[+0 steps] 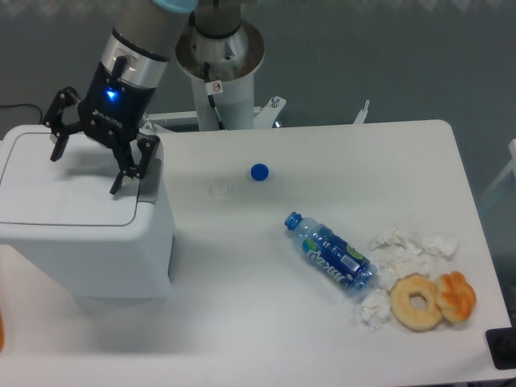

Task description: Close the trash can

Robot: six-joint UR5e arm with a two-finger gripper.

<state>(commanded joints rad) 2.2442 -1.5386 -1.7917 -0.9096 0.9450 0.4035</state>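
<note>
While the arm hangs over the left end of the surface, the trash can sits directly beneath the fingers: a big white boxy bin with rounded corners, its flat lid lying down level in its frame, and a grey latch strip at the lid's right edge, just under the right-hand finger. The gripper is spread wide, both black fingers apart and pinching nothing, hovering over the lid; whether the tips touch it I cannot tell. With the lid down, what the bin holds is hidden.

Counting the rest, all off to the right of the fingers on the surface: one blue bottle cap lying alone, nearest the fingers; one capped water bottle with a blue label on its side further right and toward the front; one heap of crumpled white tissues just beyond the bottle's base; one ring doughnut touching a second, orange-brown pastry at the front right. A small faint clear disc lies between the bin and the blue cap.
</note>
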